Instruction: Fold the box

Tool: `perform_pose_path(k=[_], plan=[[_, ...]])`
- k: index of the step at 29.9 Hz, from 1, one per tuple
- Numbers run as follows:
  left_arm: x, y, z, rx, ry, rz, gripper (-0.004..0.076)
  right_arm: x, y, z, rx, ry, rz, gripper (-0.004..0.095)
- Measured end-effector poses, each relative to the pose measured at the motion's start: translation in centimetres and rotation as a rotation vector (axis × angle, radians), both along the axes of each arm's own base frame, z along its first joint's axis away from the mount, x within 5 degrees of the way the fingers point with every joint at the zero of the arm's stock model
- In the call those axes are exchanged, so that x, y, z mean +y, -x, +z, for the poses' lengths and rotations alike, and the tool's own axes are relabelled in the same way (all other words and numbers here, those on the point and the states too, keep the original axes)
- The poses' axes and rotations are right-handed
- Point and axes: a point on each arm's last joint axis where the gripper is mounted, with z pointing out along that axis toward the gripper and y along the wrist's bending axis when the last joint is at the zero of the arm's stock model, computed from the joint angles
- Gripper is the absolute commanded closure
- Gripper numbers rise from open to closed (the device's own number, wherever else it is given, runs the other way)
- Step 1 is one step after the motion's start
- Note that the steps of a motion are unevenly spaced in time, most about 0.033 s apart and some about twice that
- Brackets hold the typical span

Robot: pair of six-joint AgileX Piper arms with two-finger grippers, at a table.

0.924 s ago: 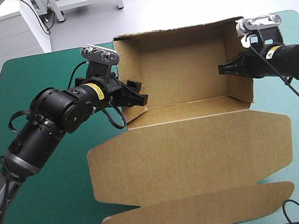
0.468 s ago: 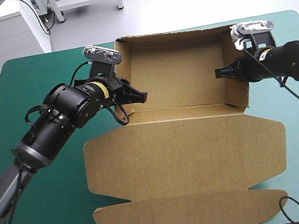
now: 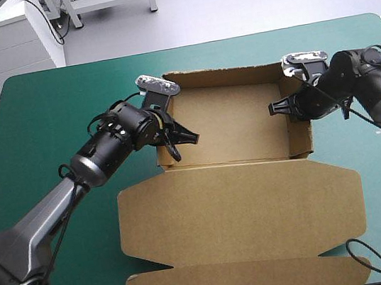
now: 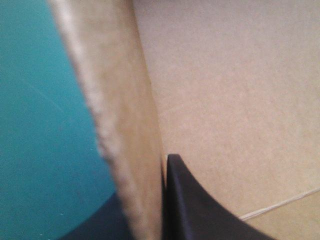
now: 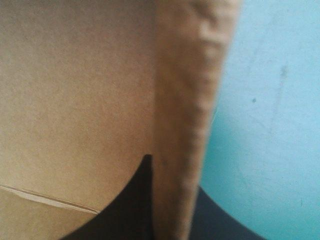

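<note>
Brown board, the box [image 3: 227, 126] is held above mid-table as an open tray, its lid [image 3: 240, 210] flat toward the near edge. The left gripper [image 3: 188, 137] pinches the left side wall [image 3: 166, 153] and the right gripper [image 3: 275, 108] the right side wall [image 3: 301, 136], each with the sheet clamped between 2 black fingers [image 4: 190, 205]. I'd worry that uneven pulling by the 2 arms skews the tray or tears a crease, or that a thin wall slips free and flops outward. The teal-green cover [image 3: 58, 119] looks smooth, so the board could slide. A white cabinet [image 3: 7, 44] stands beyond the far left corner.
</note>
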Motion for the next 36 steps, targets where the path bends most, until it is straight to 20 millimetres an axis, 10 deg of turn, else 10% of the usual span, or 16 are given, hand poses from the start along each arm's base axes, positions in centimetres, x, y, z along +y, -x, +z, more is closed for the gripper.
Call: perform_pose_path(k=[10, 29, 36], plan=[[-2.1, -1.9, -5.3, 0.129, -0.053, -0.017, 0.0729, -0.3, -1.5, -3.2, 0.115, 0.085, 0.005, 0.0912], [1.6, -3.5, -6.2, 0.265, -0.082, 0.011, 0.0707, 4.7, -2.4, -6.5, 0.157, 0.126, 0.069, 0.0912], [1.5, -3.3, -6.3, 0.278, -0.100, -0.049, 0.0433, 4.4, -2.2, -6.6, 0.177, 0.170, 0.079, 0.0868]])
